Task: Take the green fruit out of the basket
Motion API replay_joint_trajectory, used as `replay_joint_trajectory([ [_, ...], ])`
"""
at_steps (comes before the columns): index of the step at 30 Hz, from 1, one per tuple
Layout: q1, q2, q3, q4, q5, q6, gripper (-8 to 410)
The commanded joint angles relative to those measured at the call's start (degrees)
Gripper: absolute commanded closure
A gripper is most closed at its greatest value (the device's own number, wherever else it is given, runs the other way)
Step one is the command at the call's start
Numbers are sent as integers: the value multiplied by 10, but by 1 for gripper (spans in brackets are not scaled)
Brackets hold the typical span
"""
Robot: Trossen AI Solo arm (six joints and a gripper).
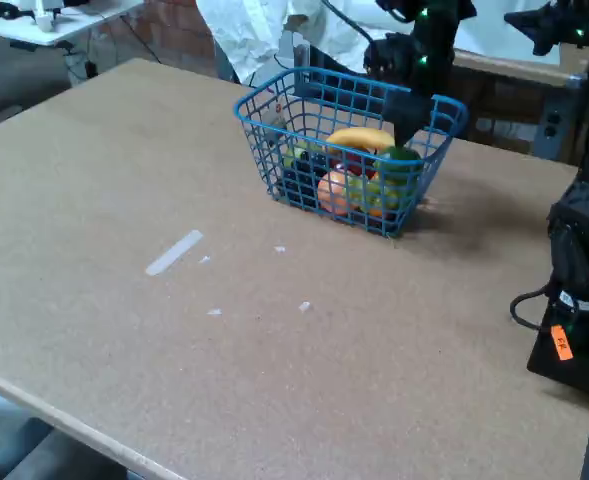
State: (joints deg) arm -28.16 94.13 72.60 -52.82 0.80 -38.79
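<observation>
The blue wire-mesh basket (274, 95) stands at the back middle of the brown table in the fixed view. Inside it lie a yellow banana (362, 137), an orange-pink fruit (334, 192), a paler yellow-green fruit (369, 192) and some dark fruit. At the basket's right end, on top of the pile, sits the small dark-green fruit (401, 158). My black gripper (408, 128) reaches down into that end and hangs right over the green fruit, at or near touching it. Its fingertips merge with the dark arm, so how the jaws stand is unclear.
White sheeting hangs behind the basket. At the right table edge stands a black device with cables and an orange tag (561, 343). A pale tape strip (174, 252) and small scraps lie on the table in front of the basket.
</observation>
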Motion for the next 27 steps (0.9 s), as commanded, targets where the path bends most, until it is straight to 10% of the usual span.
replay_joint_trajectory([
  [1,0,0,-9,14,-30,-30,1],
  [27,0,0,-90,82,-35,-63,1],
])
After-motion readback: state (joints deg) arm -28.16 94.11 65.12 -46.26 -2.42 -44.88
